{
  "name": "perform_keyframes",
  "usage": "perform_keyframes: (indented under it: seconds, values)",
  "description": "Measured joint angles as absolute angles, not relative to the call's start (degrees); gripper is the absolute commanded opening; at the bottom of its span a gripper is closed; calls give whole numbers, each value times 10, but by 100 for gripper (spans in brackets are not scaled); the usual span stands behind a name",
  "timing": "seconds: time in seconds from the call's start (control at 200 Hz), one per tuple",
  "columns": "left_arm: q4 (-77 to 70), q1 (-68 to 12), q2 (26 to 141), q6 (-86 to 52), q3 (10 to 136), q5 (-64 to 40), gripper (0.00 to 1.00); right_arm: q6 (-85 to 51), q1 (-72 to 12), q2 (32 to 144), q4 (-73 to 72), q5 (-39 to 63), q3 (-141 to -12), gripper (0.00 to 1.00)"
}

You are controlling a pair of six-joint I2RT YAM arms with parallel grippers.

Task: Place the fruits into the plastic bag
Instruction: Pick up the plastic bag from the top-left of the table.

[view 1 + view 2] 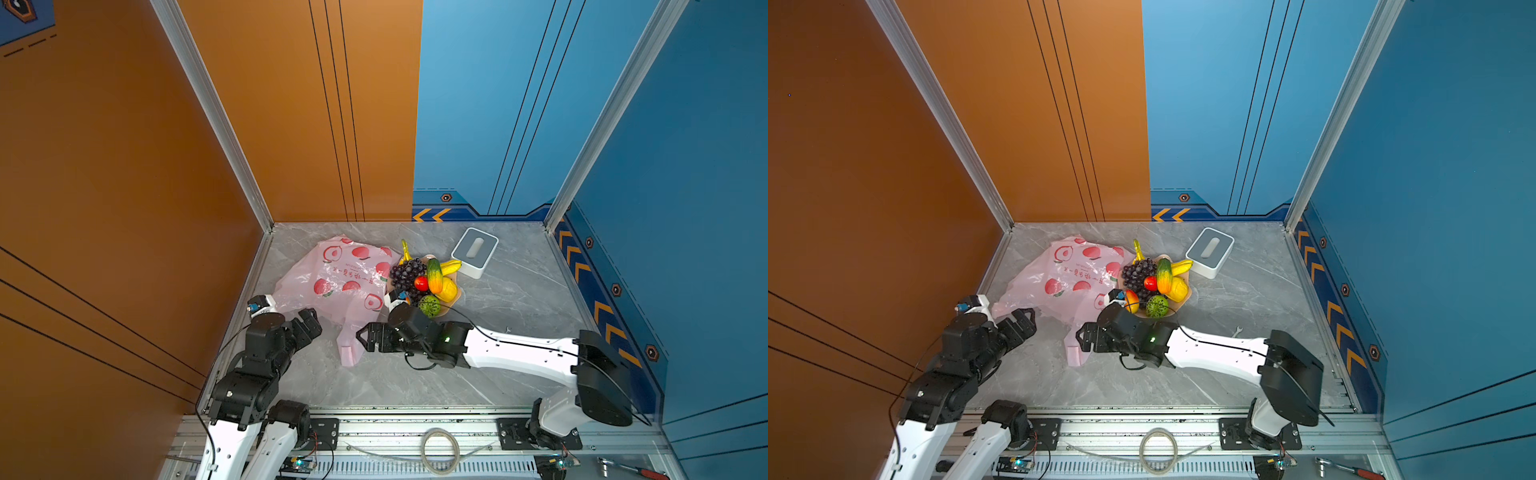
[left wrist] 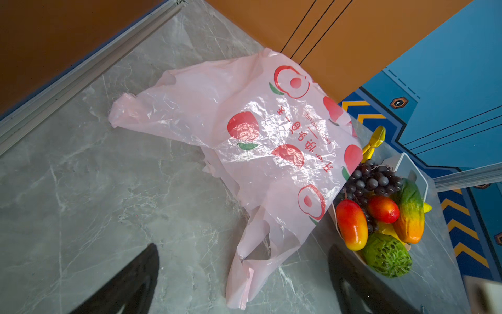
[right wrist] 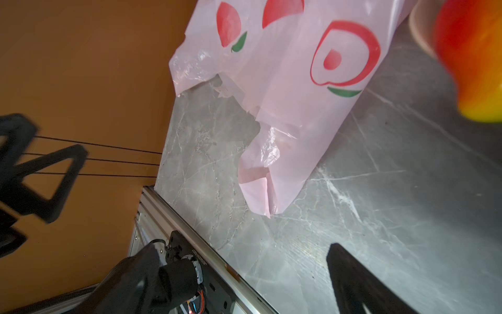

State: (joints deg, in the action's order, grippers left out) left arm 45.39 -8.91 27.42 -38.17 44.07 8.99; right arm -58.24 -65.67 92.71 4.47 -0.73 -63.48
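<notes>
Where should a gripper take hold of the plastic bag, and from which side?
Likely the handle loop of the plastic bag, the strip pointing toward the robot. Come from above, jaws across the strip: it lies flat on the table, free of the fruits, while the body is a wide sheet.

The plastic bag [image 2: 203, 108] carries small red print reading "ENJOY YOUR LIFE" beside larger Chinese characters.
</notes>
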Motion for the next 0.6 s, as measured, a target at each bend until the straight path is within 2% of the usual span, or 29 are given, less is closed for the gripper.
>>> perform_keyframes:
  seconds: [0.27,0.601]
  values:
    - [467,-85,232,-368,441,92,98,-651,-673,1060,-2,-37,-661,91]
    - [483,-83,210,-354,441,91,98,-691,-679,1143,-21,-66,-723,88]
